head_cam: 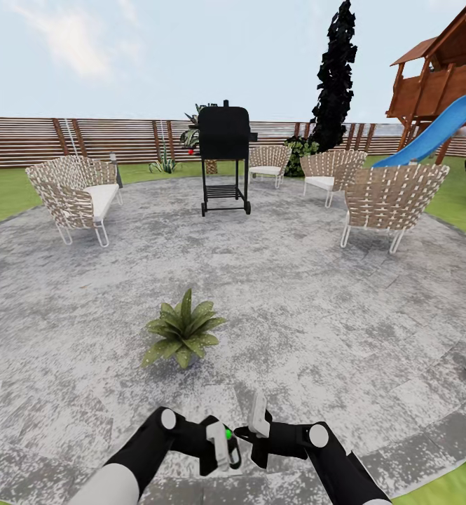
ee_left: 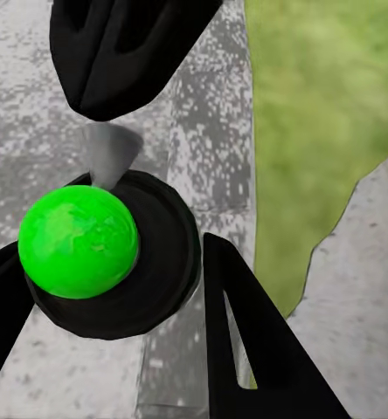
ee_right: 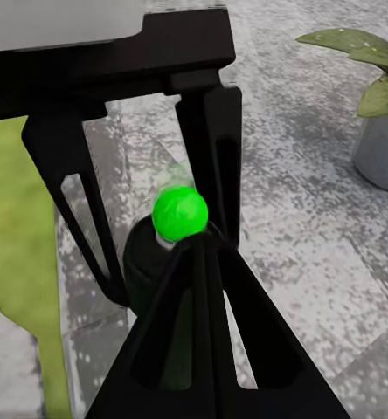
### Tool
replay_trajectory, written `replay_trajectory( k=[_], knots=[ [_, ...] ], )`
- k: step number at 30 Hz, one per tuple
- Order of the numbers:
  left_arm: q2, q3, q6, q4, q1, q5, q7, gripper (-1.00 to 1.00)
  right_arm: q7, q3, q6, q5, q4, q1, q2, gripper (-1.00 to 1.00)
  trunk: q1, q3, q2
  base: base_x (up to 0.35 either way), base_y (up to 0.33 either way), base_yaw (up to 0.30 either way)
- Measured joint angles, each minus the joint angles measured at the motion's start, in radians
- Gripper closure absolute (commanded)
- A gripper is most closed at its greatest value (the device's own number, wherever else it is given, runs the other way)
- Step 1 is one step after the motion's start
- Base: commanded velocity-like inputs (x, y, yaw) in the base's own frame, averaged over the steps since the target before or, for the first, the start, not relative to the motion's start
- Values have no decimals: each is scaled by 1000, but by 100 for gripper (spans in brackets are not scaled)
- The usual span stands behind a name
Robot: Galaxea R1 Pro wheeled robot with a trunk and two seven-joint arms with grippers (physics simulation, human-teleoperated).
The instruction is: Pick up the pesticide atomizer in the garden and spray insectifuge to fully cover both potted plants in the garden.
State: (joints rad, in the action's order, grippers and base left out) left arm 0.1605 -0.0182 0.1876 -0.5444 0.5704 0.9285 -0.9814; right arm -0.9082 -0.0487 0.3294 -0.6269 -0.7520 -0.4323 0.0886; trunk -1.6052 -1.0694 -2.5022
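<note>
My left gripper is closed around the atomizer, near the patio's close edge. It seems light, stiff and smooth, so I grip its middle. My right gripper hangs empty beside it. One plant sits farther out.

Left pincer holds atomizer near potted plant.

green-leaved potted plant, mottled grey patio
</note>
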Motion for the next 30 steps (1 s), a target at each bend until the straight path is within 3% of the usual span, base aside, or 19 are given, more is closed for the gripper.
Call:
replay_trajectory(
  k=[14,18,21,24,25,30],
  knots=[
    [3,0,-2,1,0,-1,1,100,0,0,0,0,0,0,0,100,0,0,0,0,0,0],
    [-12,1,1,7,-3,-1,1,100,1,0,0,0,0,0,0,100,0,0,0,0,0,0],
    [-59,3,2,7,-13,11,1,100,0,0,0,0,-1,0,0,100,0,0,0,0,0,0],
    [-128,3,3,8,-19,8,1,100,0,0,0,0,0,0,0,100,0,0,0,0,0,0],
    [-142,3,4,8,-20,7,1,100,0,0,0,0,0,0,0,-100,0,0,0,0,0,0],
    [-251,2,6,72,-21,8,4,100,3,0,0,-1,0,0,-2,-100,0,0,0,0,0,0]
  ],
)
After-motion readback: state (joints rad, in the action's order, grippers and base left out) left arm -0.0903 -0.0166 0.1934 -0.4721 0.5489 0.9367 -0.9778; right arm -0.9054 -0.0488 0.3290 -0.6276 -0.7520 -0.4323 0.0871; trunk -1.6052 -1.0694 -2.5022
